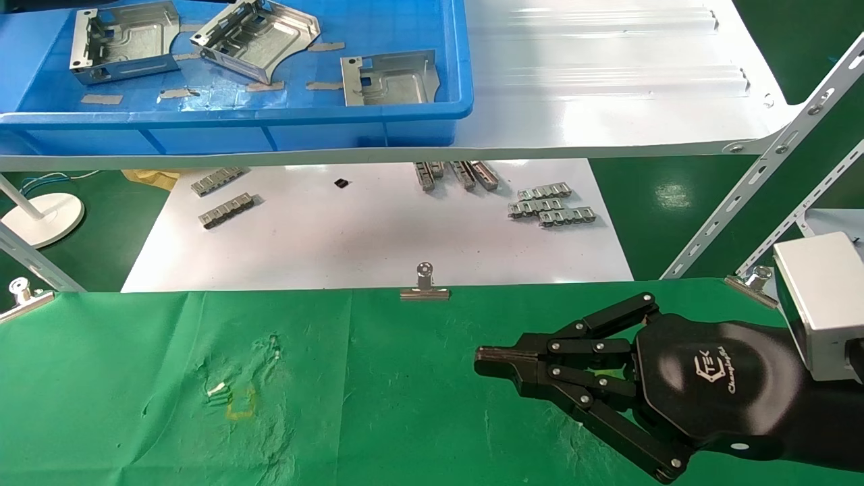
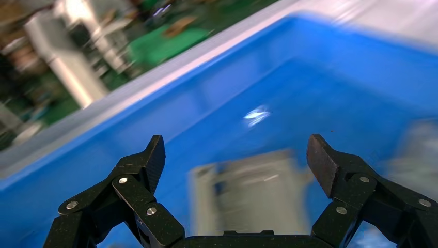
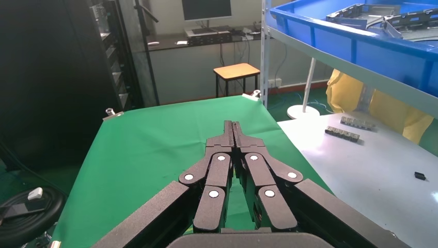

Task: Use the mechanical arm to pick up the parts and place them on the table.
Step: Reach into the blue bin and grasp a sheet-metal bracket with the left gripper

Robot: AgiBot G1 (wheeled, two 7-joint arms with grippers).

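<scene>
Over the near right corner of the green surface [image 1: 169, 405] the right tool [image 1: 480, 356] hangs with its fingers pressed together, holding nothing. The left tool [image 2: 235, 157] is up inside the blue bin [image 1: 405, 111] on the white shelf [image 1: 607, 101] beyond the far edge, fingers wide apart above a blurred metal bracket [image 2: 248, 191]. Three brackets [image 1: 125, 42] lie in that bin, none on the cloth

blue bin [image 1: 432, 111]: cut off at top and left edge of head view | part [image 2: 248, 188] under left gripper [image 2: 237, 155]: blurred, its lower edge hidden by the palm | rightmost part [image 1: 388, 79]: lower side hidden behind bin wall | right gripper [image 1: 489, 358]: wrist cut off at right edge
</scene>
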